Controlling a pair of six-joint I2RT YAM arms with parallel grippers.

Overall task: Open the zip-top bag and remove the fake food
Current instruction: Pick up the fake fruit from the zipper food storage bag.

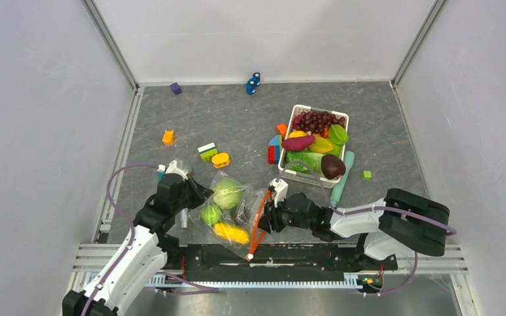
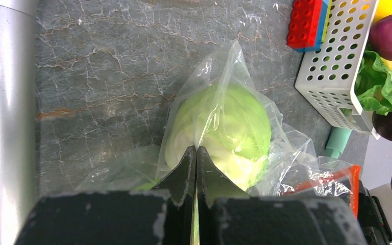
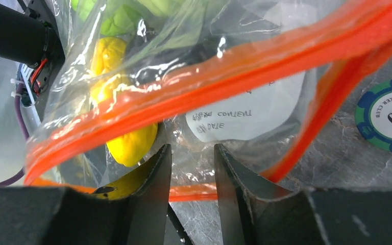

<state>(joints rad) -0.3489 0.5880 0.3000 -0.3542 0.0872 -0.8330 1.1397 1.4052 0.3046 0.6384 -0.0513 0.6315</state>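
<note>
The clear zip-top bag (image 1: 232, 212) lies at the near middle of the table, its orange zipper strip (image 1: 257, 227) on the right and its mouth gaping. Inside are a pale green cabbage (image 1: 227, 193), a round green fruit (image 1: 211, 214) and a yellow corn cob (image 1: 232, 232). My left gripper (image 1: 199, 195) is shut on the bag's film (image 2: 196, 148) beside the cabbage (image 2: 229, 127). My right gripper (image 1: 265, 217) is open at the mouth (image 3: 191, 153); the lower strip (image 3: 191, 193) crosses between its fingers, with the corn (image 3: 130, 145) just ahead. An eggplant (image 1: 333, 166) and a sweet potato (image 1: 298, 141) lie in the basket.
A white slatted basket (image 1: 321, 109) with grapes and lettuce stands at the back right; it also shows in the left wrist view (image 2: 332, 71). A teal stick (image 1: 341, 176) lies beside it. Coloured blocks (image 1: 221, 159) are scattered behind. A silver cylinder (image 2: 5, 102) lies left of the bag. A poker chip (image 3: 388, 115) lies by the strip.
</note>
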